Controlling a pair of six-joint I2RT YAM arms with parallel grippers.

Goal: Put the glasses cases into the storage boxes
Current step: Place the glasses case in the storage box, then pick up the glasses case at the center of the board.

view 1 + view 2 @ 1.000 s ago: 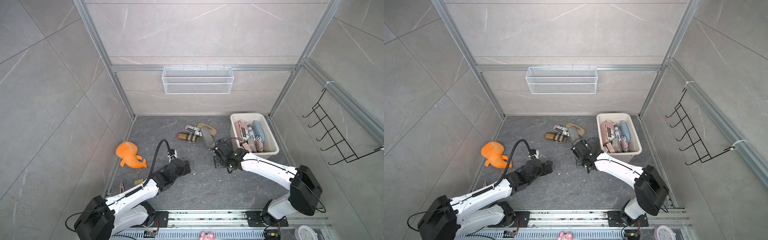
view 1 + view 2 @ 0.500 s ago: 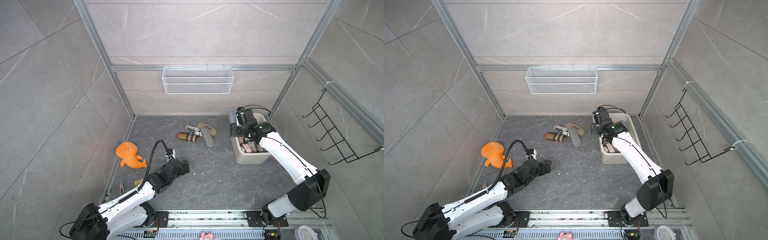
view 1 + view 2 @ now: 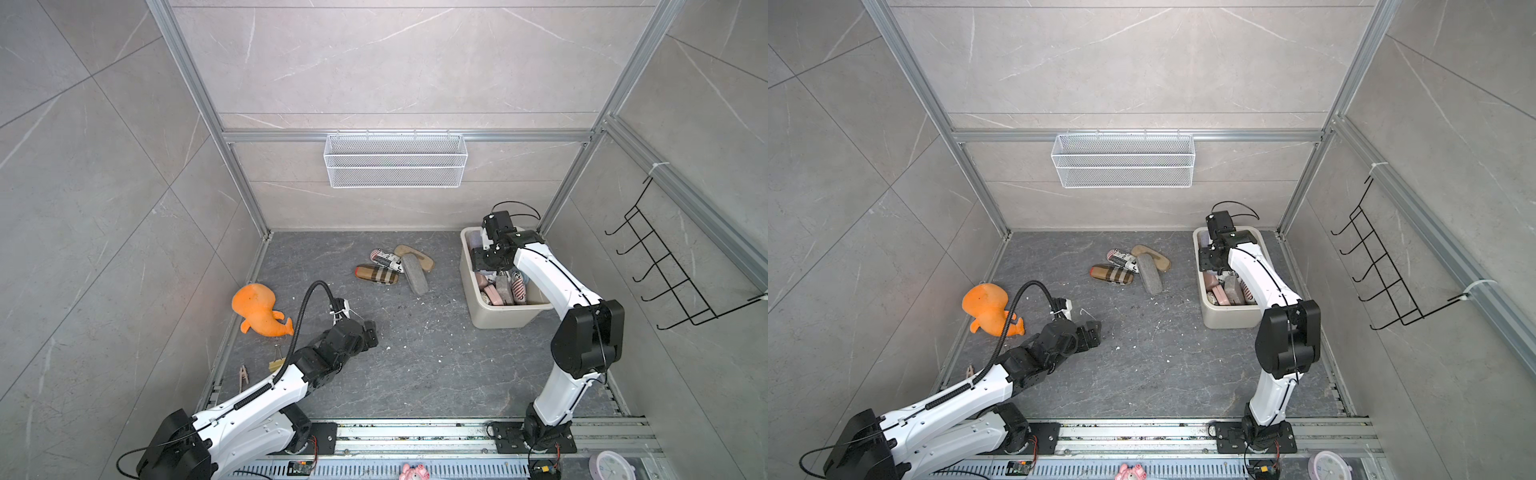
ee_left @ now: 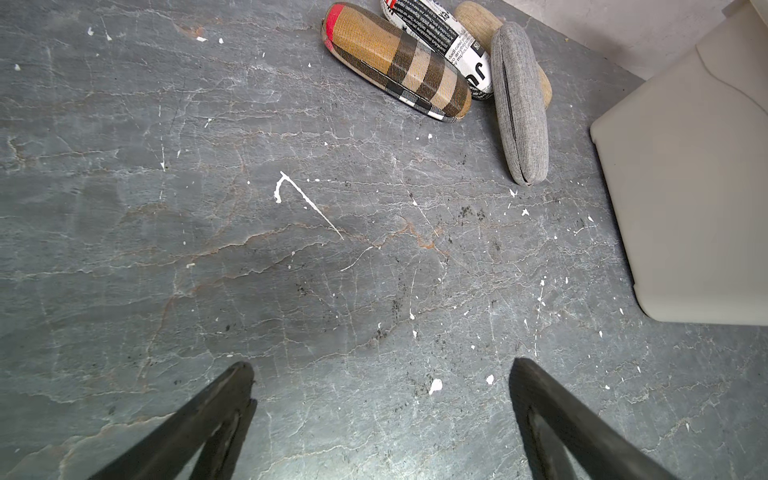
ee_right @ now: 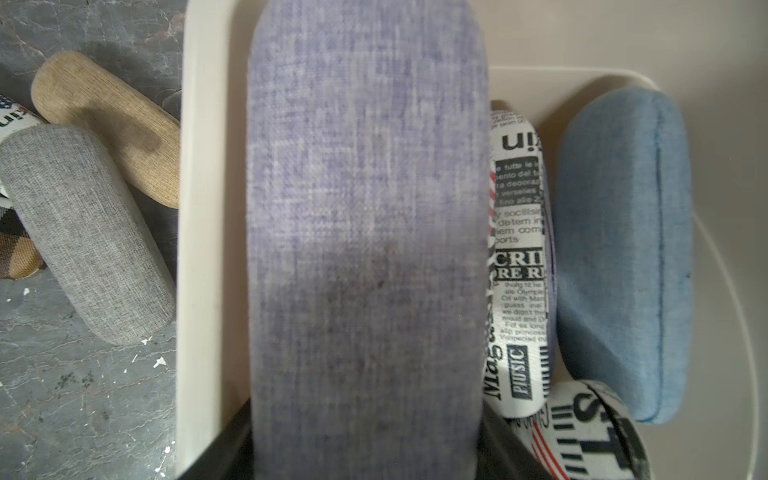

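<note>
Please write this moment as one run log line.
right gripper: holds lilac case over storage box | left gripper: open, empty | floor: four cases left

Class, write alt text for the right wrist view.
A lilac glasses case fills the centre, gripped between the right gripper's fingers over the cream storage box. Newspaper-print and blue cases lie inside.

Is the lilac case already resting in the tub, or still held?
Still held. In the right wrist view the lilac case sits between the right gripper's jaws, over the tub.
</note>
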